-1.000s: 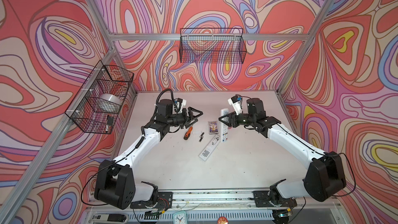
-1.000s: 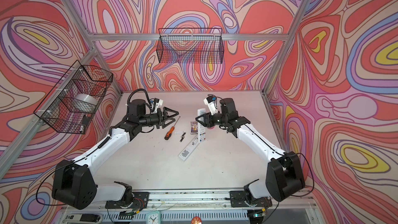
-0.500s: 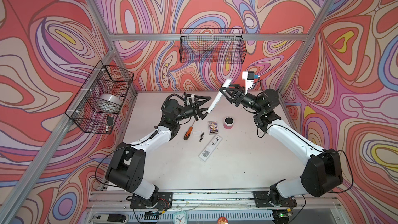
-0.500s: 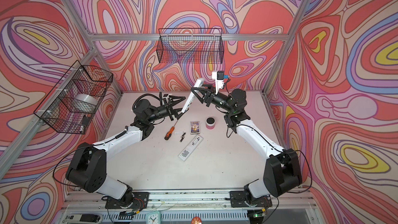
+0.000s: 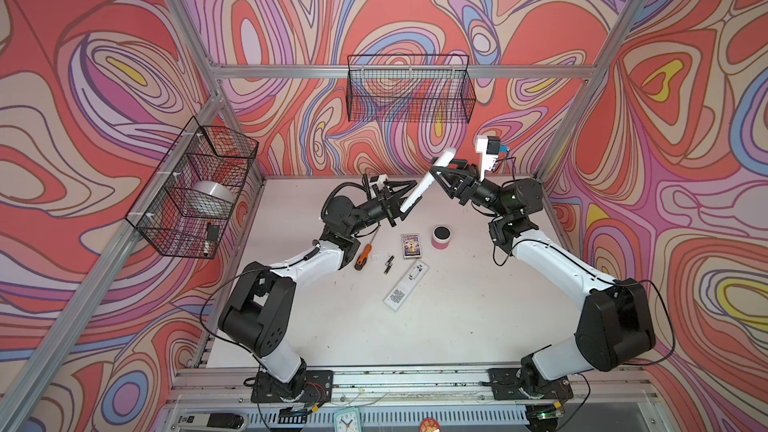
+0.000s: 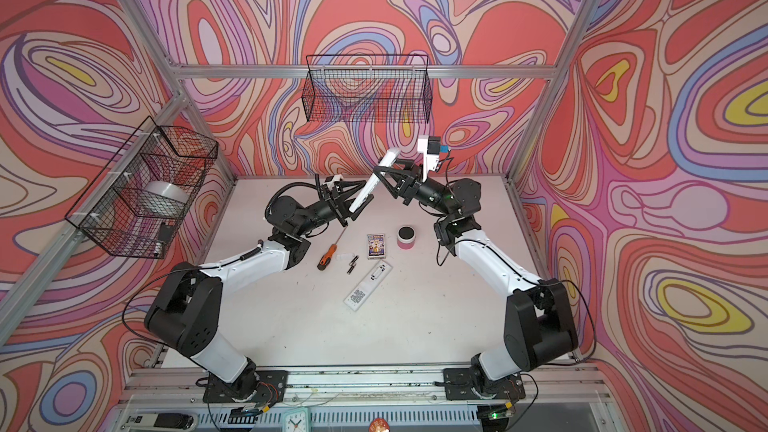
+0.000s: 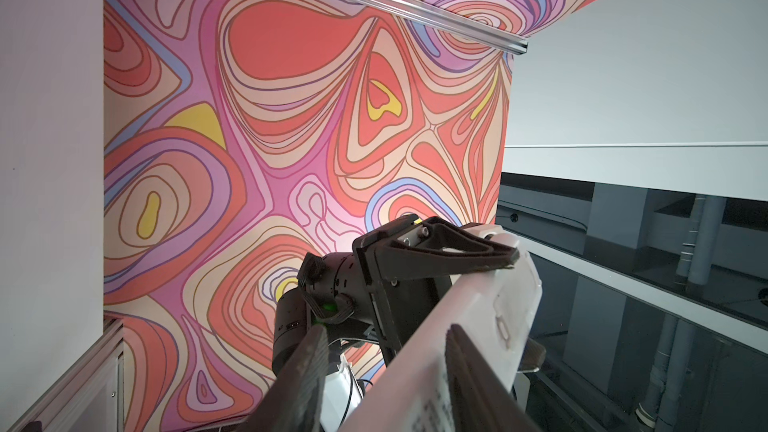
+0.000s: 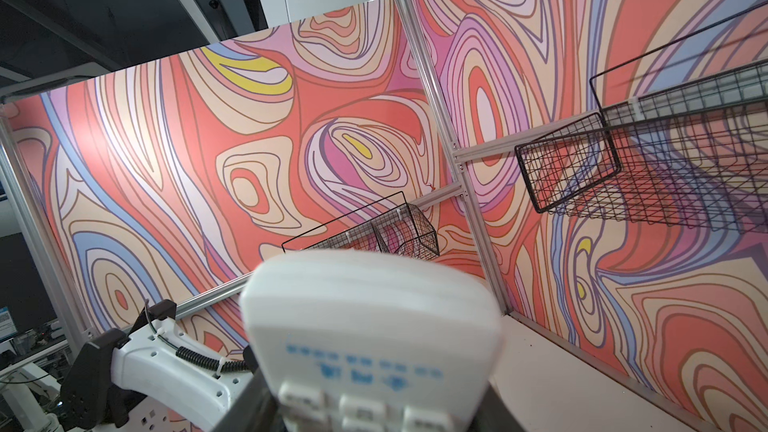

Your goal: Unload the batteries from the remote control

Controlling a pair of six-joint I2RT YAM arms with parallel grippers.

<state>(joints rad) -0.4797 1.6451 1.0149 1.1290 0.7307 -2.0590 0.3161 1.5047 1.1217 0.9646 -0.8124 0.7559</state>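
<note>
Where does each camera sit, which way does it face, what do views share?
Top view: high over the front, looking down at the table; left arm and right arm whole, left gripper and right gripper at the held remote.
Top view: beside it, same aim, same held remote.
Left wrist: behind the left gripper, facing up at the right wall; own fingers, right gripper.
Right wrist: behind the right gripper, facing up past the held remote at the left wall; left arm shows.
Shared: every view shows the held remote.
</note>
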